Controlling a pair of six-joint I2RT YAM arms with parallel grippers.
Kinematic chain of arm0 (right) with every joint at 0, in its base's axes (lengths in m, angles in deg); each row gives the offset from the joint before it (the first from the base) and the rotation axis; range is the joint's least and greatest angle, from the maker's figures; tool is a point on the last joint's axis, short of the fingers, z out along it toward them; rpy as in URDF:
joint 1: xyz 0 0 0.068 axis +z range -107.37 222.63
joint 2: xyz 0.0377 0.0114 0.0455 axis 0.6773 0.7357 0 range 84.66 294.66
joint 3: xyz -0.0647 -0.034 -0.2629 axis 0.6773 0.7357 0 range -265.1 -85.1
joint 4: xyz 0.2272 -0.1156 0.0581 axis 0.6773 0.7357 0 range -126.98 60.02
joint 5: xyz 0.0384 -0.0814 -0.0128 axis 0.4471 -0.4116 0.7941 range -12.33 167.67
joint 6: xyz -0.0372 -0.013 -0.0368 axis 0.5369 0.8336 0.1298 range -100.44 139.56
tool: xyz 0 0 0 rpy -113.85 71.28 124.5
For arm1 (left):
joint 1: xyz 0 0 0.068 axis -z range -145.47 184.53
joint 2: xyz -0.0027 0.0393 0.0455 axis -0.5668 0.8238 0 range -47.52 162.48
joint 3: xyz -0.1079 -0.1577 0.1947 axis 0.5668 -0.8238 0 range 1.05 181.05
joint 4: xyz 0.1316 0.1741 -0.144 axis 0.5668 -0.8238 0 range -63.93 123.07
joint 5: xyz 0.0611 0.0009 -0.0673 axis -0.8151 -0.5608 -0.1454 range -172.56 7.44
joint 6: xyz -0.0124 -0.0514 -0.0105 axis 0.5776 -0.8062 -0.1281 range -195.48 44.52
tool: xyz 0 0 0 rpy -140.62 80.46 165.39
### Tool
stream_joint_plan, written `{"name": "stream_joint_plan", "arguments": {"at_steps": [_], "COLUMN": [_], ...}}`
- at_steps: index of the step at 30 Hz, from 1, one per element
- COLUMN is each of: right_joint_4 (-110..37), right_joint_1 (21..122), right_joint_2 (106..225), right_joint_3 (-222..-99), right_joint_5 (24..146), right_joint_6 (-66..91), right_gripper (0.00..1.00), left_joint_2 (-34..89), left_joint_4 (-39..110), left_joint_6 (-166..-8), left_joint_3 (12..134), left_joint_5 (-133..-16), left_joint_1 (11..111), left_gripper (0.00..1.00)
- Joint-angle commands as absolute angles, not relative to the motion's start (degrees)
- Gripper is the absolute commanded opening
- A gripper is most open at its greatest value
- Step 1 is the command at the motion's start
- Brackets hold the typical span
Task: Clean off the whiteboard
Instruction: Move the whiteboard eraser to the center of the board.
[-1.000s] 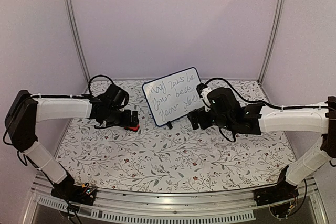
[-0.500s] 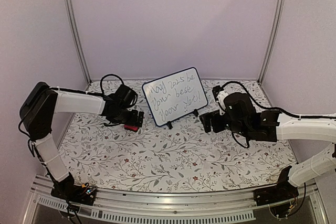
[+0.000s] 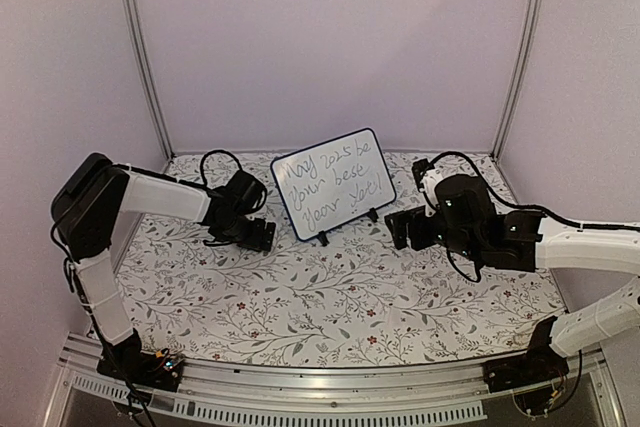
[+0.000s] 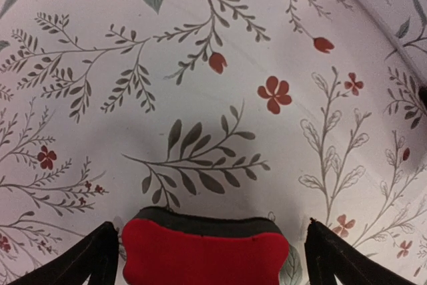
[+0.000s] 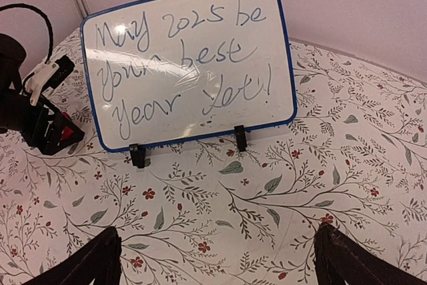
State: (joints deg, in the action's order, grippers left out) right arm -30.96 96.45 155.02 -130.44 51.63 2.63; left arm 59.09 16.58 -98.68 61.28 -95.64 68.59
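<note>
The whiteboard [image 3: 333, 183] stands written-on at the back of the tabletop [image 3: 330, 297]; the right end effector [image 3: 398, 229] gapes empty, the left end effector [image 4: 213, 253] gapes seemingly astride the red eraser [image 4: 203, 261], so a skewed close could flick it away.

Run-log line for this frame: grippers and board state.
left gripper: open, straddling red eraser | right gripper: open, empty, facing whiteboard | whiteboard: upright, writing not yet erased

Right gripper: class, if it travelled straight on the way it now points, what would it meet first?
Probably the whiteboard, near its lower edge. It stands straight ahead of the right gripper in the wrist view, with only the floral table between them. Depth is hard to judge.
</note>
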Motion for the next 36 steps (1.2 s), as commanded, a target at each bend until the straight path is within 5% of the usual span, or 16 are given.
{"name": "stream_joint_plan", "arguments": {"at_steps": [1, 14, 32, 36], "right_joint_4": [-31.72, -31.22, -28.93, -28.29], "right_joint_1": [95.99, 95.89, 92.50, 92.38], "right_joint_2": [155.50, 156.27, 152.39, 151.90], "right_joint_3": [-129.66, -131.33, -132.65, -132.50], "right_joint_5": [51.28, 51.08, 51.78, 53.07], "right_joint_6": [1.82, 2.92, 6.15, 6.29], "right_gripper": [0.99, 0.99, 0.99, 0.99], "left_joint_2": [60.81, 60.33, 50.42, 53.28], "left_joint_4": [18.51, 19.37, 13.42, 11.19], "left_joint_6": [-97.90, -99.55, -110.73, -111.50], "left_joint_3": [61.75, 60.20, 57.50, 62.06], "left_joint_5": [-95.16, -95.14, -92.62, -92.46], "left_joint_1": [68.86, 68.89, 89.60, 95.57], "left_gripper": [0.94, 0.68, 0.70, 0.79]}}
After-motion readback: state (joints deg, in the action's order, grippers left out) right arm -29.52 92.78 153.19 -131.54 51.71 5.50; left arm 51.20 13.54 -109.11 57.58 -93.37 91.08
